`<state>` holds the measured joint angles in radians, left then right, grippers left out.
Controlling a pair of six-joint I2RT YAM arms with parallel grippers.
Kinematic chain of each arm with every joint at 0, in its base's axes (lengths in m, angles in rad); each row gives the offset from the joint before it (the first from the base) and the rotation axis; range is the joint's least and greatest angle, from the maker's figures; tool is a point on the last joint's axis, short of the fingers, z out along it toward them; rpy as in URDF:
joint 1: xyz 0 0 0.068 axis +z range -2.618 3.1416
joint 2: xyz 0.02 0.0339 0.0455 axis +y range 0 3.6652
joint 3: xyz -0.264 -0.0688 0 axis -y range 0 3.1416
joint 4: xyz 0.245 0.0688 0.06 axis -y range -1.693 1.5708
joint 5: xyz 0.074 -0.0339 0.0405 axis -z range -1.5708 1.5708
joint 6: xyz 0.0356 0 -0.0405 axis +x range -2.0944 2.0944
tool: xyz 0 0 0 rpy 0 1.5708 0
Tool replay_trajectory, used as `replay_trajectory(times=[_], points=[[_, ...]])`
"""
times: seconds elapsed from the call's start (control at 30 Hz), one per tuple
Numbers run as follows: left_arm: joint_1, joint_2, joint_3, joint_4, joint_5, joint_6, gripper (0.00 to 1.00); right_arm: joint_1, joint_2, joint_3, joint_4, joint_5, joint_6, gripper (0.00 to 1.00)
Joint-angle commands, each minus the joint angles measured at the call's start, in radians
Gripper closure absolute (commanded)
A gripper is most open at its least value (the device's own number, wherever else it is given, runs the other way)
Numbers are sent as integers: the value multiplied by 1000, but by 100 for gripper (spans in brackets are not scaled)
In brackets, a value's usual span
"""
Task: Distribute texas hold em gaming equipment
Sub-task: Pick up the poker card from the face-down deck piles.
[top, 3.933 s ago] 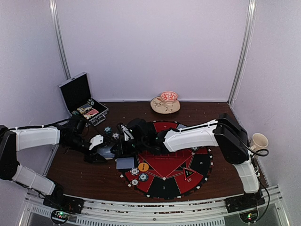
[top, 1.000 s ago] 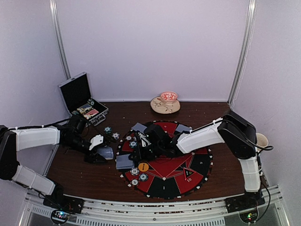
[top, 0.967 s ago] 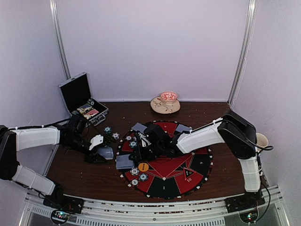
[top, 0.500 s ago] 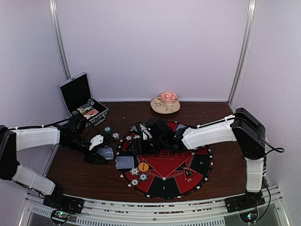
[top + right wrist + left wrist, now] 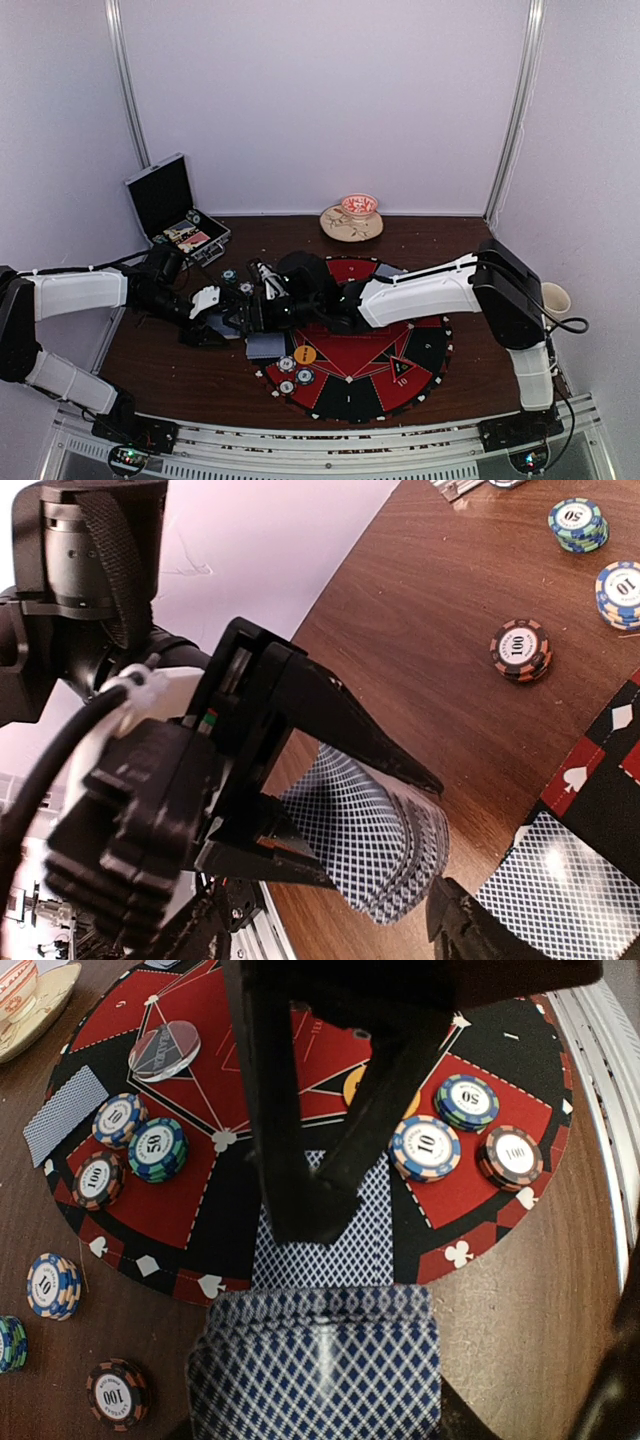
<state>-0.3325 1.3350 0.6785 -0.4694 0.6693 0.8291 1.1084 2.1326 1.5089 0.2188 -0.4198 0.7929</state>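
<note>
1. Playing-card deck [image 5: 315, 1370] is clamped in the left tool [image 5: 378, 830], above the table [image 5: 520, 1360] just off the left rim of the mat [image 5: 480, 1180].
2. Right tool [image 5: 322, 1200] is empty, its fingers spread and its tips either side of the deck's free end.
3. Deck lies straight ahead of it, toward the table's left edge, with its long axis seemingly pointing at it; a card pull looks likely next.

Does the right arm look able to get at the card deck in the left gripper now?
Probably yes: the right gripper is already at the end of the card deck held out by the left gripper, with nothing between them.
</note>
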Motion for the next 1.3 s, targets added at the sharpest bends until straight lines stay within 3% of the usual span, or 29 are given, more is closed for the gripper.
replay_trajectory(times=[0.0,0.43,0.87,1.13,1.27], points=[[7,-11,0,21,16,9,48,6,51,62,-16,7,9,30],[7,-10,1,21,16,10,48,6,90,90,-49,83,-11,22],[6,-8,0,20,16,12,48,3,200,220,-101,81,-4,23],[6,-10,0,20,18,12,48,-9,222,234,-141,115,1,32],[7,-10,0,21,16,12,48,-20,207,196,-147,133,-3,42]])
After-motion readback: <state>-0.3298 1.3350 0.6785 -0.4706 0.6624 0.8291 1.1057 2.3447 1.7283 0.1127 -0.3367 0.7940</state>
